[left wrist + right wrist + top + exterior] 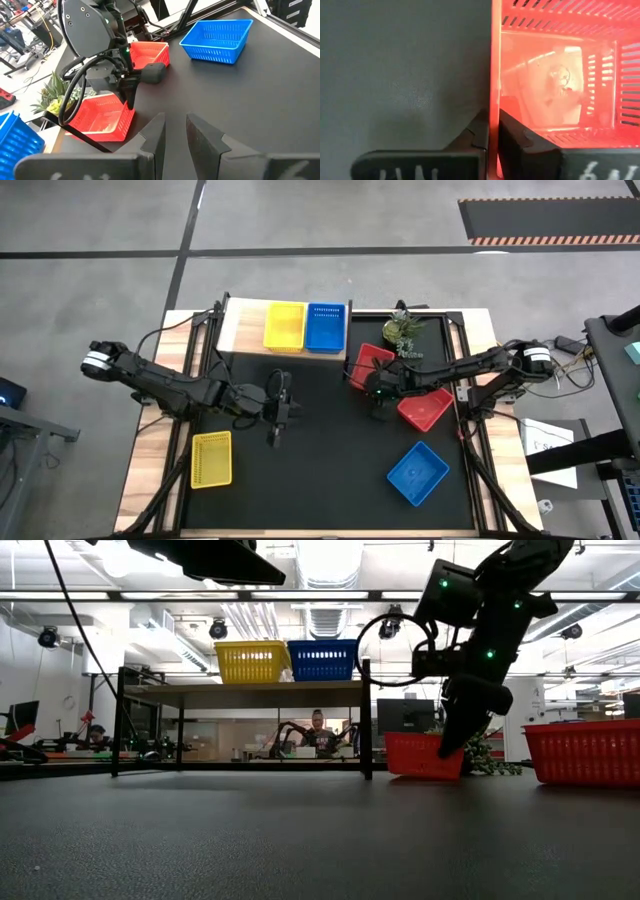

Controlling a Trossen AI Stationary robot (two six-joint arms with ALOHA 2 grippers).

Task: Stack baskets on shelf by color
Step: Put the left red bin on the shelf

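The pale-wood shelf (240,325) at the far edge carries one yellow basket (284,326) and one blue basket (325,326) side by side. A red basket (368,363) sits beside the shelf's right end. My right gripper (379,392) is shut on it. A second red basket (426,409), a blue basket (417,473) and a yellow basket (211,458) lie on the black tabletop. My left gripper (277,418) hovers mid-table, open and holding nothing (175,132). My right gripper pinches the near side wall (493,107) of the red basket, one finger (479,131) outside and one finger (514,134) inside. The fingers come from above, slanting down (455,738). Its bottom looks level with the table in the low view (425,756).
A small green potted plant (403,330) stands just behind the held red basket, right of the shelf. The shelf's thin black legs (366,720) stand close to the basket. Bare black tabletop lies between the two grippers and along the near edge.
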